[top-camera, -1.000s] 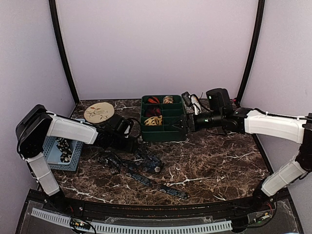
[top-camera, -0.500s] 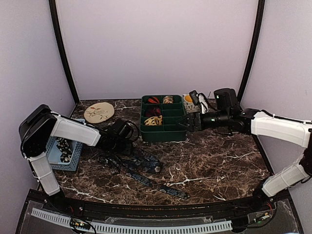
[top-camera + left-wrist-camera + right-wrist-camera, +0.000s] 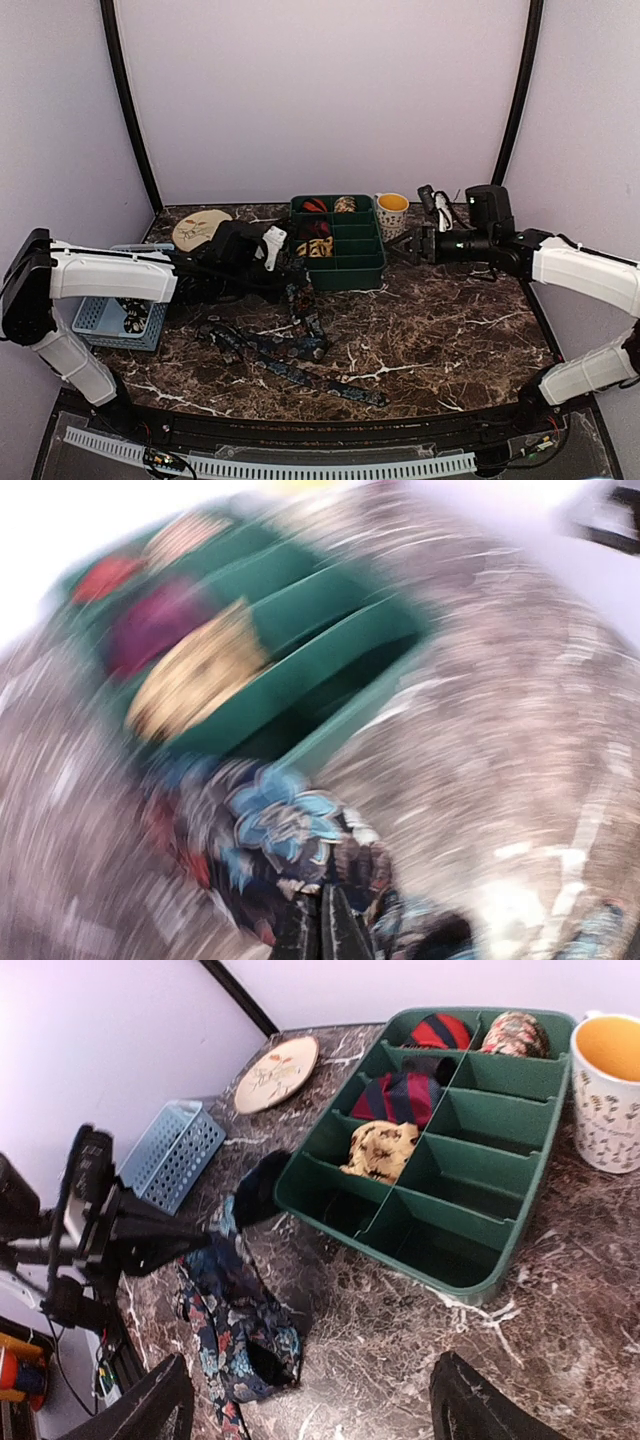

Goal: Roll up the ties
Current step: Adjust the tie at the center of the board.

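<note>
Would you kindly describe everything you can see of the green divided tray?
The green tray looks like moulded plastic: rectangular, split into two columns of five compartments. It sits flat on the marble table. Four compartments hold rolled ties; the other six are empty. A mug stands beside its far right corner.

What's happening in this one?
The left gripper is pinched on a dark floral tie. It lifts one end just in front of the green divided tray, while the rest trails loose and unrolled on the marble table. Four rolled ties sit in the tray's compartments. The right gripper hovers open beside the mug, holding nothing.
</note>
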Controlling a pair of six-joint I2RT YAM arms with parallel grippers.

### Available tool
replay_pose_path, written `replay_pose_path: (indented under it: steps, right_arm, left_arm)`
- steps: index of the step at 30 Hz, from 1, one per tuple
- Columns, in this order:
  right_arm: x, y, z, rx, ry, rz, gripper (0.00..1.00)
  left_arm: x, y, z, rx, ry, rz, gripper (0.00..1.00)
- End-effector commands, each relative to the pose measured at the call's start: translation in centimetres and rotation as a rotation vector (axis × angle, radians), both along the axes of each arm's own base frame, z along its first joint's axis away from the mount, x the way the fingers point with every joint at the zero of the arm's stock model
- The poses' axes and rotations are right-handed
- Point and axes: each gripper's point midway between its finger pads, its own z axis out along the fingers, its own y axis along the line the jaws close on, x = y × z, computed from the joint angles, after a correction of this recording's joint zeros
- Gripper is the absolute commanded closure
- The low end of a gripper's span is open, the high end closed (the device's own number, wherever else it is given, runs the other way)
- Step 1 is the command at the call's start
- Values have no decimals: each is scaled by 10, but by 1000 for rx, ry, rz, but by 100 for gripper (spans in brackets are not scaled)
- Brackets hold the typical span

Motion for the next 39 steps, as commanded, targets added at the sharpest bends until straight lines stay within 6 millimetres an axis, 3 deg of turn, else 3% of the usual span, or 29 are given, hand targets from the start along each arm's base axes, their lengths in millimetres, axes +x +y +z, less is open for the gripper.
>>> replay_pose_path:
  steps: [1, 6, 11, 14, 16, 17, 20, 23, 27, 30, 33, 39]
  right_arm:
    - [7, -36, 34, 83, -54, -119, 19]
    - [12, -94, 47, 105, -69, -329, 18]
    - [9, -140, 47, 109, -82, -500, 14]
    - [8, -146, 37, 79, -52, -517, 14]
    - [7, -141, 26, 67, -22, -482, 16]
    - [6, -136, 21, 75, -7, -454, 18]
    - [0, -118, 4, 109, 51, -348, 24]
    - [-9, -98, -17, 117, 117, -255, 30]
    - [-31, -68, -51, 52, 197, -135, 34]
    - [-48, -56, -82, -43, 269, -81, 34]
    - [-61, -54, -114, -90, 370, -106, 37]
    - [-86, -39, -145, -93, 445, -85, 40]
  left_arm:
    - [-40, -104, 52, -36, -219, -514, 100]
    - [-85, -198, 42, -19, -306, -909, 99]
    - [-96, -266, 48, -69, -481, -1072, 93]
    - [-69, -281, 41, -23, -503, -956, 55]
    - [-50, -276, 38, 27, -479, -844, 35]
    - [-45, -270, 36, 53, -464, -808, 34]
    - [-47, -242, 27, 116, -369, -756, 34]
    - [-72, -201, 25, 74, -263, -788, 36]
    - [-89, -142, 4, 24, -120, -773, 37]
    - [-91, -113, -16, 47, -63, -729, 37]
    - [-88, -102, -40, 91, -14, -711, 37]
    - [-88, -108, -78, 158, 80, -738, 37]
